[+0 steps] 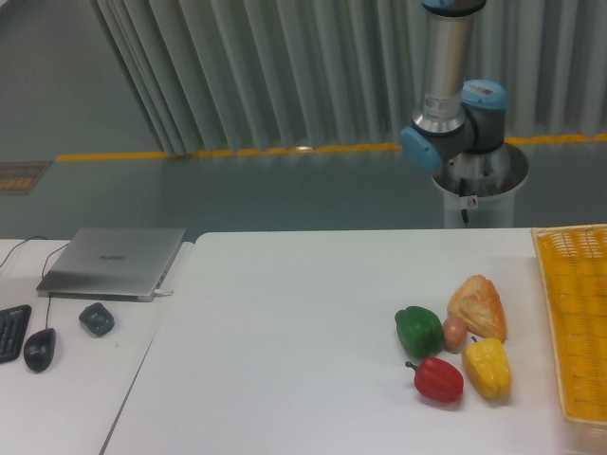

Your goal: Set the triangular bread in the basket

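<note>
Sitting on the tabletop (313, 313) right beside the basket (577, 322), the triangular bread (479, 305) touches a small egg (454, 333) among peppers, untouched, since the tool's out of frame, so can't tell its state.

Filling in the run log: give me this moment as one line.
triangular bread: on table, touching egg | basket: right edge, no bread inside | gripper: out of view | step: pick not started

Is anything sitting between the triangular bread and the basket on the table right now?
Nothing visible. The triangular bread lies left of the basket with bare table between them; the egg and yellow pepper crowd its near side only.
</note>
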